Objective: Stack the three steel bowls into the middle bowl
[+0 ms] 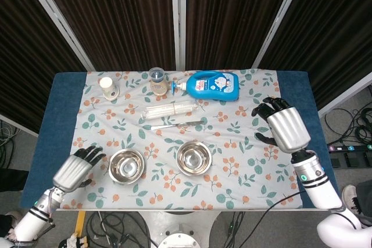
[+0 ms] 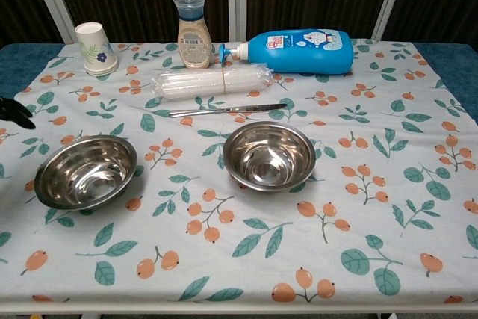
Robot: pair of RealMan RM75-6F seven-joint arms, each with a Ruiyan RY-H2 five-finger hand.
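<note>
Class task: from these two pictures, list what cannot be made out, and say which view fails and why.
- Third steel bowl: neither view shows it separately; whether it sits nested in the middle steel bowl cannot be told.
- Left robot hand: chest view shows only dark fingertips, cut by the left edge.
- Right robot hand: outside the chest view.
- Blue lotion bottle label: too small to read.

We see two polished steel bowls, the left bowl (image 2: 84, 172) and the middle bowl (image 2: 268, 156), both mirror-bright and smooth, on a matt printed tablecloth (image 2: 358, 207) laid over a blue, napped-looking table cover (image 1: 63, 108). Behind them we note a glossy blue plastic bottle (image 2: 299, 41), a clear plastic sleeve of straws (image 2: 211, 83), a thin shiny metal utensil (image 2: 226, 110), a matt paper cup (image 2: 95, 48) and a clear-capped plastic jar (image 2: 192, 32). Both the left hand (image 1: 75, 168) and right hand (image 1: 284, 126) have ribbed, satin silver shells with matt black fingers (image 1: 90, 153).
</note>
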